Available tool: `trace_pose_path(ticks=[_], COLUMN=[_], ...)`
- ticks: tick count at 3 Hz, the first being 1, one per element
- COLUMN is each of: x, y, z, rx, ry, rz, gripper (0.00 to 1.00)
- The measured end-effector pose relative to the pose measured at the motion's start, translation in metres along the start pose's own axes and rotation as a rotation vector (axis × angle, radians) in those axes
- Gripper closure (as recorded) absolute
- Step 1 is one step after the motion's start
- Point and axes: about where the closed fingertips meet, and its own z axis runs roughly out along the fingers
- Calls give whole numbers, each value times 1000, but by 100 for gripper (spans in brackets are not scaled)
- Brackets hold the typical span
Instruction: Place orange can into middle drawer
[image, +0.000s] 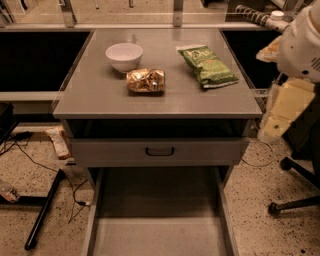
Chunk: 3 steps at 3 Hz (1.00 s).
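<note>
The tool (278, 116), a pale cream part under the robot's white rounded arm housing (302, 45), hangs off the right side of the desk (100, 95), just past its right front corner and above the top. It is wide open; it holds nothing that can be seen.

The orange can (145, 80) lies on its side on the desk top, well to the left of the tool and higher in the view, untouched. The white bowl (124, 55) stands just beyond the can, farther from the tool. The green chip bag (207, 66) lies flat between the can and the tool.

The middle drawer (160, 235) is pulled out, below and to the left of the tool, its flat floor bare. Above it sits a grey drawer front (110, 152) with a small black handle (159, 151).
</note>
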Motion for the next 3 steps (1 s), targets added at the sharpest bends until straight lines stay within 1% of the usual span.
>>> trace_pose_path(ticks=[1,2,3], x=[-35,-65,-65], y=[-19,-34,-34], z=[14,32,33], rx=[17,15,15], ry=[-85,-170,-170], rz=[-61,-75,-75], gripper=[0,0,0])
